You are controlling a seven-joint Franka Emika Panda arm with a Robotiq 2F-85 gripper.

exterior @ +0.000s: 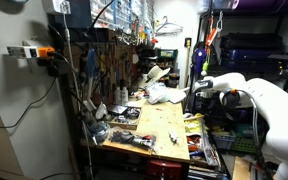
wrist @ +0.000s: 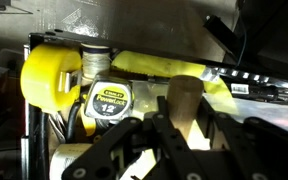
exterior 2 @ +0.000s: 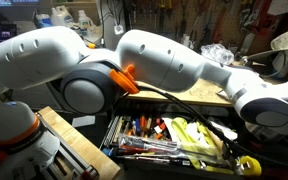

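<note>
My fingers (wrist: 124, 140) stand close together, and in the wrist view they seem clamped on a wooden handle (wrist: 186, 105), a tan round bar rising out of the grip just right of the frame's middle. Its long axis runs up and down in that frame, nearly upright. The free end points toward the top. The lower end goes out of sight behind my black links, so I cannot tell what tool it belongs to.

The handle lies directly between my fingers, with its length crossing the line along which they close. Just left of it, near but apparently not touching, sits a silver tape measure (wrist: 84, 90) with its label facing me.

In an exterior view my arm (exterior 2: 164, 55) reaches toward the right of the frame over an open drawer (exterior 2: 112, 135) crammed with tools, below the edge of the wooden surface (exterior 2: 199, 93). There my fingers are in view below and left of the wrist.
</note>
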